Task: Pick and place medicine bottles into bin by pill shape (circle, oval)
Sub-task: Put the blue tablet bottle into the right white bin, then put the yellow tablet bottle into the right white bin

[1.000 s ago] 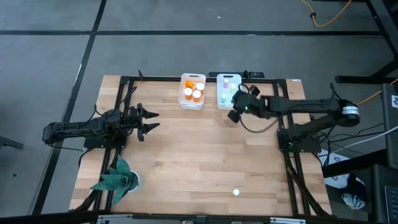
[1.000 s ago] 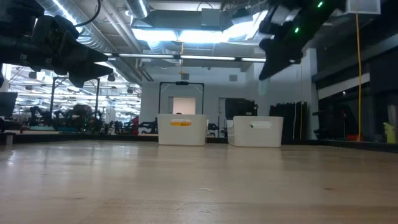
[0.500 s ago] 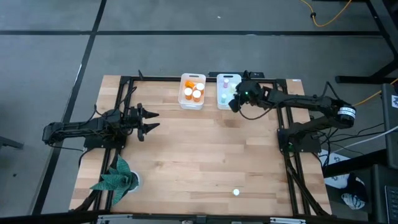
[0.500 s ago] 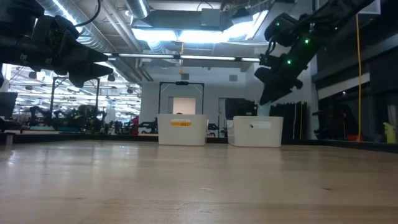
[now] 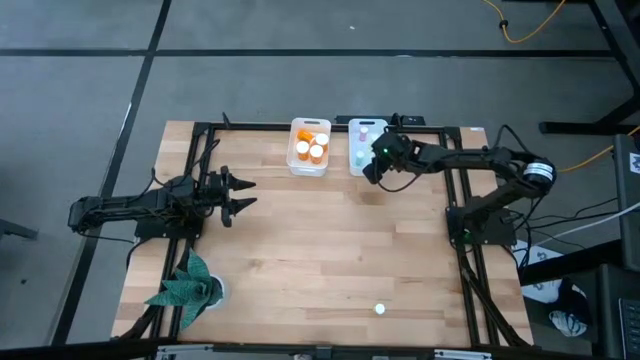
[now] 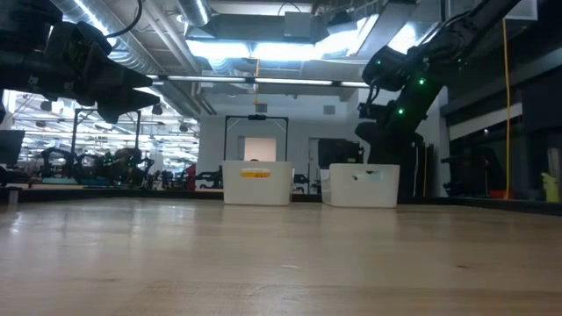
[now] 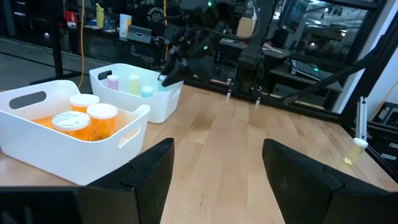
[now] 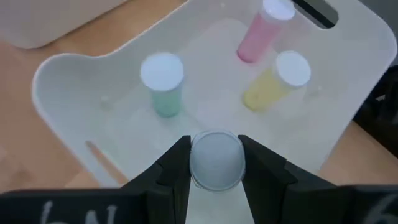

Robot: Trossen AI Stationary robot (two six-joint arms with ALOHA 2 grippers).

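My right gripper (image 8: 215,163) pinches a white-capped bottle (image 8: 216,158) over the right bin (image 5: 361,160), at twelve o'clock on the table, ready to drop. Three small bottles already stand inside; four orange ones fill the left bin (image 5: 309,165). One bottle (image 5: 379,310) waits near six o'clock. My left gripper (image 5: 241,194) hangs spread at nine o'clock.

Two white plastic handled bins (image 5: 309,147) at far edge of wooden surface (image 5: 320,250). Four orange-bodied bottles (image 7: 102,118) in one bin. Three small white-capped bottles in other bin (image 8: 74,74): one pale green (image 8: 163,84), one pink (image 8: 264,31), one yellow (image 8: 277,81). One more small white-capped bottle (image 8: 216,158) between right arm's jaws. One small bottle (image 5: 380,310) alone on surface near front edge. Two dark arms.
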